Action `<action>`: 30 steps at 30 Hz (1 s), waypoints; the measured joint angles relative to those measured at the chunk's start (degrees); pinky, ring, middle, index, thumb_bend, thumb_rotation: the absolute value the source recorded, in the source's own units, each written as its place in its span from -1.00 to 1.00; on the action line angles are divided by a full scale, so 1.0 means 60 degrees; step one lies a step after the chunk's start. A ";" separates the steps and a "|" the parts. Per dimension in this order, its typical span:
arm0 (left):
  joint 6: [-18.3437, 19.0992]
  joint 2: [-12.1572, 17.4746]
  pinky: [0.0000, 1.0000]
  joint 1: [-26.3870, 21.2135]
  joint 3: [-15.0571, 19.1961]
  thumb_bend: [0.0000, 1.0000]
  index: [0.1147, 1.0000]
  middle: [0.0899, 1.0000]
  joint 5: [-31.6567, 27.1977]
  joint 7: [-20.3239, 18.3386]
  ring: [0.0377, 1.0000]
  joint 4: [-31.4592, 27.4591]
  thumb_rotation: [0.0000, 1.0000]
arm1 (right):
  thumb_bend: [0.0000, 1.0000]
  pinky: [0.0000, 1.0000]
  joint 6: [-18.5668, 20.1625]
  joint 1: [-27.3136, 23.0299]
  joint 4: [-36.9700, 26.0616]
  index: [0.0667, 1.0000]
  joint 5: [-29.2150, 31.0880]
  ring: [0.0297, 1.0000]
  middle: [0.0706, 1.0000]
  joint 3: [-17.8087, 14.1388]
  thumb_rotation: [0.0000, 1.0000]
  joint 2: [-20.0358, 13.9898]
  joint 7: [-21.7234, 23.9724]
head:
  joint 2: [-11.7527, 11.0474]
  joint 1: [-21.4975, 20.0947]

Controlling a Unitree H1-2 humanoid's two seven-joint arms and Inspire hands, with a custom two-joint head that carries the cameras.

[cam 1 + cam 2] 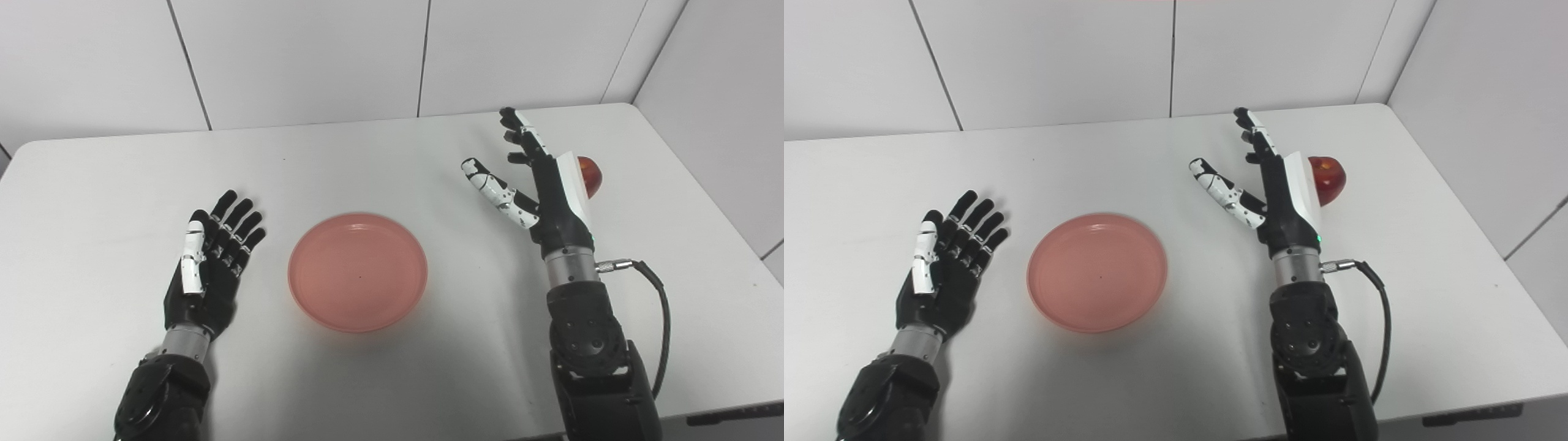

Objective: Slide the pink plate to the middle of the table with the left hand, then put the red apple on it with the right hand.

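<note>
Pink plate [358, 272]: mid-table, holding nothing, so your slide looks done. Left hand [209, 263]: left of the plate, apart from it, fingers spread, holding nothing. Right hand [1274, 184]: right of the plate, splayed wide, apparently readying your grasp. Red apple [1328, 177]: just beyond that hand, farther from the plate.

Your right hand [1283, 202] stands between apple [1329, 179] and pink plate [1097, 271]; bare desk [1176, 159] separates them. Left hand [946, 269] sits beside the plate's left rim, apart.
</note>
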 measured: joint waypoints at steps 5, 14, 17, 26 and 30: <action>-0.0045 0.0039 0.81 -0.0022 0.0065 -0.13 0.74 0.77 0.0001 -0.0014 0.78 0.0052 1.00 | 0.41 0.50 0.0567 -0.0348 -0.0440 0.77 -0.0409 0.66 0.70 -0.0252 -0.01 -0.0234 0.0167 | -0.0102 -0.0132; -0.0298 0.0157 0.84 -0.0107 0.0191 -0.14 0.80 0.81 -0.0290 -0.0386 0.80 0.0363 1.00 | 0.64 0.46 0.0720 -0.0666 -0.0471 0.77 -0.1179 0.64 0.70 -0.0678 -0.14 -0.0983 0.0352 | -0.0249 -0.0293; -0.0308 0.0172 0.83 -0.0107 0.0195 -0.15 0.78 0.79 -0.0370 -0.0391 0.79 0.0390 1.00 | 0.73 0.48 0.0719 -0.0760 -0.0374 0.76 -0.1230 0.65 0.69 -0.0974 -0.10 -0.1224 0.0326 | -0.0278 -0.0308; -0.0399 0.0171 0.84 -0.0111 0.0196 -0.15 0.79 0.81 -0.0378 -0.0387 0.80 0.0471 1.00 | 0.91 0.46 0.0720 -0.0859 0.0333 0.78 -0.1113 0.65 0.70 -0.1703 -0.10 -0.1803 0.0272 | -0.0366 -0.0352; -0.0400 0.0171 0.84 -0.0110 0.0199 -0.16 0.79 0.80 -0.0393 -0.0382 0.80 0.0467 1.00 | 0.97 0.44 0.0718 -0.0859 0.0746 0.78 -0.1146 0.63 0.67 -0.1893 -0.08 -0.2232 0.0223 | -0.0366 -0.0352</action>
